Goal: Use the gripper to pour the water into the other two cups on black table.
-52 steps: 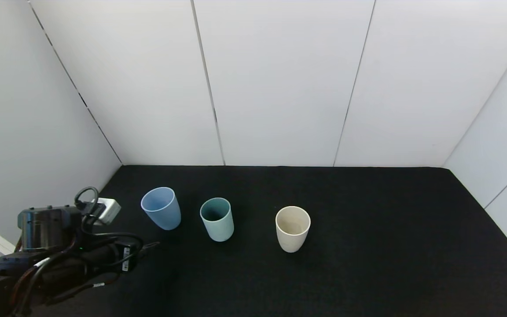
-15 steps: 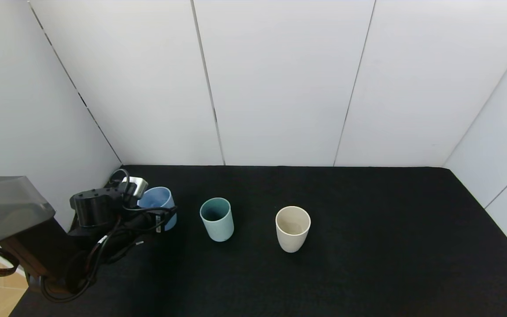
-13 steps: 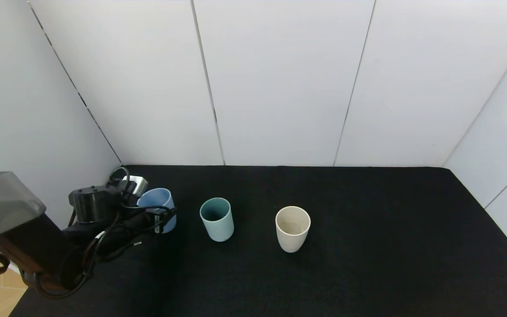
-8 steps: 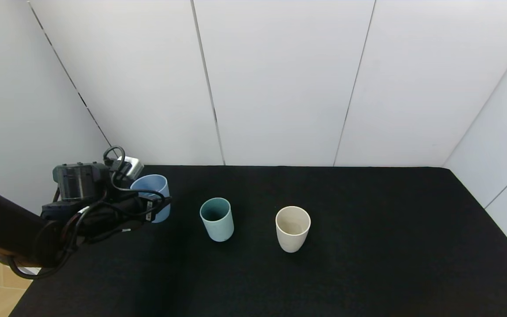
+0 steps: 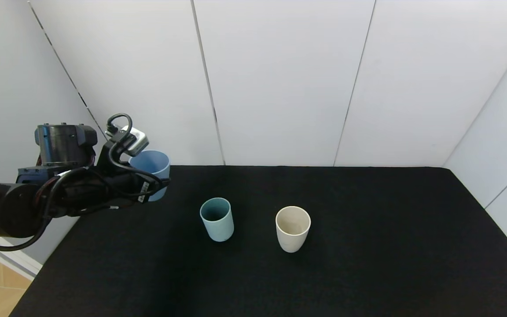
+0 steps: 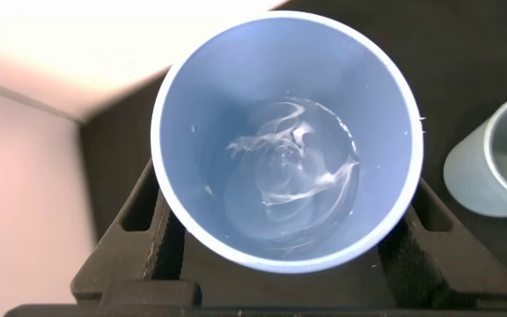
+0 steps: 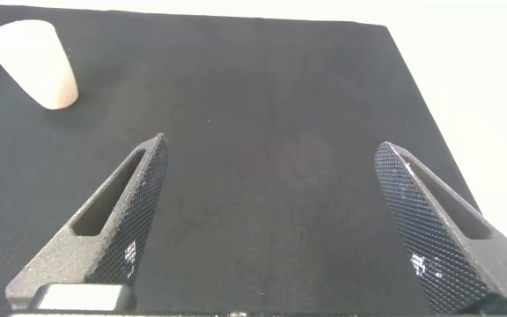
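My left gripper is shut on a light blue cup and holds it upright in the air above the far left of the black table. The left wrist view looks down into this cup; water swirls in its bottom. The teal-green cup stands upright on the table to the right of the held cup, and its rim shows in the left wrist view. The cream-beige cup stands right of it and shows in the right wrist view. My right gripper is open and empty over bare table.
White wall panels close the table at the back and both sides. The left wall is close behind the left arm. The table's left front edge drops to a wooden floor.
My left gripper closed on the light blue cup and lifted it off the table, moving up and slightly back. The other two cups have not moved.
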Robot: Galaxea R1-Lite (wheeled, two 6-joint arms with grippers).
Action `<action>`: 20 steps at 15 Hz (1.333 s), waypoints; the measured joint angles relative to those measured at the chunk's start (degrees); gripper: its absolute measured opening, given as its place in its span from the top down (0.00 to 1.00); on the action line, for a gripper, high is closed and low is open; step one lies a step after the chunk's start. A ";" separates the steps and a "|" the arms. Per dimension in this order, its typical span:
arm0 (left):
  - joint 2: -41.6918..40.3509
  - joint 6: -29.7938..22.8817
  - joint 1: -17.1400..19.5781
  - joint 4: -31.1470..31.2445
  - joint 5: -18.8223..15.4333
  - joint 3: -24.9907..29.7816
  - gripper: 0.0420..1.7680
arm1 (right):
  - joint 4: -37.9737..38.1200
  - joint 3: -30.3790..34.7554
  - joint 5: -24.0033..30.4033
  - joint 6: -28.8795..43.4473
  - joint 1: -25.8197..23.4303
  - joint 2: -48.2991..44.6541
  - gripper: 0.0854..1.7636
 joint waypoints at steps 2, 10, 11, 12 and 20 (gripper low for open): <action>-1.13 1.61 -2.07 3.15 1.02 -2.32 0.31 | -0.02 0.00 0.00 0.00 0.00 0.00 0.03; -1.72 15.86 -9.00 13.63 7.16 -9.56 0.31 | 0.00 0.00 0.00 -0.02 0.00 0.00 0.03; -1.55 17.79 -9.30 13.73 8.14 -9.67 0.31 | 0.00 0.00 0.02 0.00 0.00 0.00 0.03; -1.30 19.05 -9.72 13.70 9.11 -9.86 0.31 | 0.00 0.00 0.00 0.00 -0.02 0.00 0.03; 0.68 28.40 -13.79 13.68 16.99 -9.12 0.31 | 0.00 0.00 -0.02 0.00 -0.02 0.00 0.03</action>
